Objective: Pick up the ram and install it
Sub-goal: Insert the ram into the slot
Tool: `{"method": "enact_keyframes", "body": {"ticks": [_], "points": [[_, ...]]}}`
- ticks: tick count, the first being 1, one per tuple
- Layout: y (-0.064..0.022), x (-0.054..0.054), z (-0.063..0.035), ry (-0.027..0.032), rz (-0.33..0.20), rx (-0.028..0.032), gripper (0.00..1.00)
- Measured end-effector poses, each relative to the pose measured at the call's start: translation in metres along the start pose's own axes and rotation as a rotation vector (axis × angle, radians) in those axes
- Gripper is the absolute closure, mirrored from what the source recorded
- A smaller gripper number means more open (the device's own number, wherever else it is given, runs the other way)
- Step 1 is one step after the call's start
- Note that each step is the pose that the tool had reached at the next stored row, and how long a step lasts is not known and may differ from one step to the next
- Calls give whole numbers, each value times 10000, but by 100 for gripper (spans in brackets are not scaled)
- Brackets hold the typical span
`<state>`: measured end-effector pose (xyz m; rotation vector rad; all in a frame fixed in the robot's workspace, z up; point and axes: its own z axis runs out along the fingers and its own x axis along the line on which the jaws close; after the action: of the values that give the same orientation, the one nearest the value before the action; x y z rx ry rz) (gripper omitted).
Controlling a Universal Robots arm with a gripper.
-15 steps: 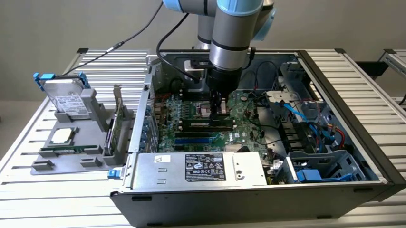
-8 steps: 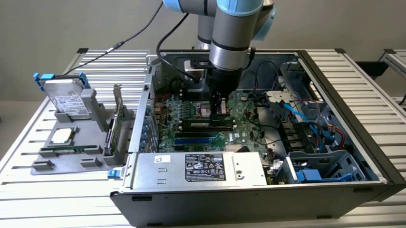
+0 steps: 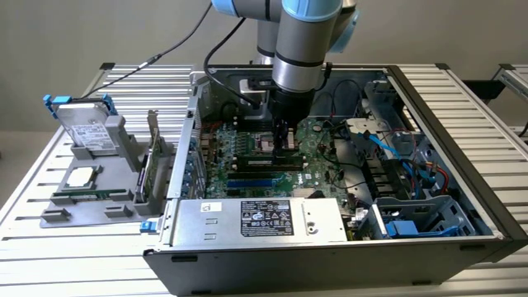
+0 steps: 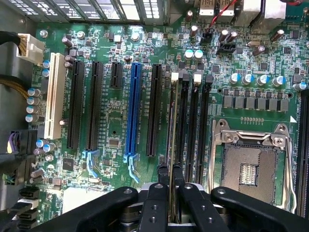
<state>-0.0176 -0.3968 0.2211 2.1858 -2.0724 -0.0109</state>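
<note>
1. The gripper reaches down into the open computer case. It is over the middle part of the motherboard.
2. Its two black fingers are drawn narrow and hold the ram between them, one finger on each flat face.
3. The ram stands on its long edge, and the wrist view sees it from the edge. It lies along the first black memory slot, the one nearest to the expansion slots. I cannot tell if it is fully pressed into the slot.
4. The other memory slots lie just beside it, between the ram and the open CPU socket.
5. On the other side of the ram there is a black expansion slot, then a blue slot, more black slots, and a white slot near the edge of the motherboard.
6. In the exterior view, a silver power supply with a label sits along the near edge of the case.
7. The case rests on a ribbed metal table. Near the table's edge on the exterior view's left, a grey fixture holds a hard drive and an upright green expansion card.
</note>
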Motion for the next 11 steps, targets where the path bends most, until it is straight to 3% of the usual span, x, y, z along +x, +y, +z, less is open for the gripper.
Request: {"method": "enact_keyframes", "body": {"ticks": [11], "points": [[-3,-2,19,1,0,-1,85]]}}
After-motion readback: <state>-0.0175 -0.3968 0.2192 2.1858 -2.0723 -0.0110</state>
